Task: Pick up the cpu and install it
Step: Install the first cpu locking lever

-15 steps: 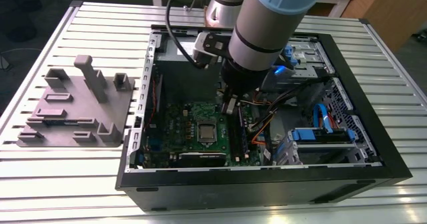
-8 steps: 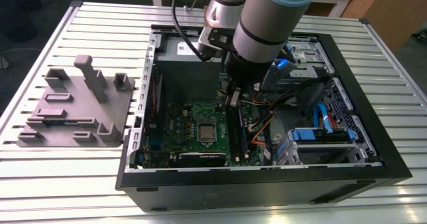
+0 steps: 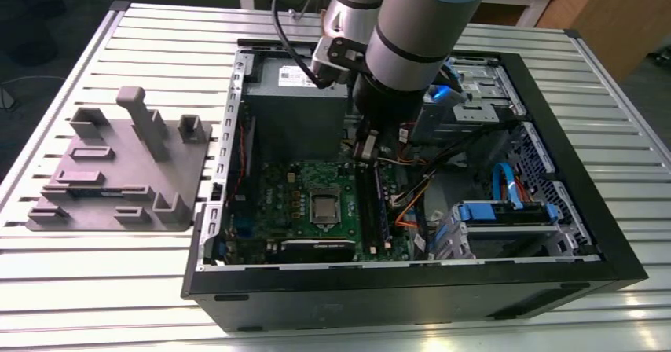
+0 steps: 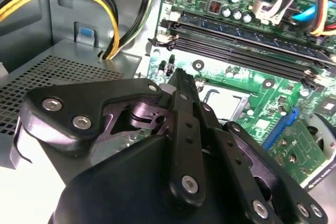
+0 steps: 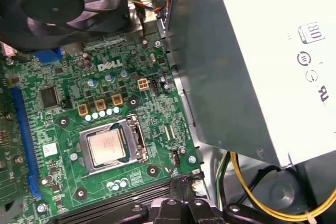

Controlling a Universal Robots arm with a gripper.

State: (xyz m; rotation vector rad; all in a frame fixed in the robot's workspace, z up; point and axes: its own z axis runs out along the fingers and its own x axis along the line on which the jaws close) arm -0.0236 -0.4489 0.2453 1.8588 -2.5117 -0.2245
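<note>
One small square chip, the cpu, sits flat in its silver-framed socket on the green motherboard, its dull silver-grey top facing up. Just beside it the gripper hangs over the board with fingers pressed together, holding nothing.

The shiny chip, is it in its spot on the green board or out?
In. The chip lies flat inside the metal frame on the green board.
</note>
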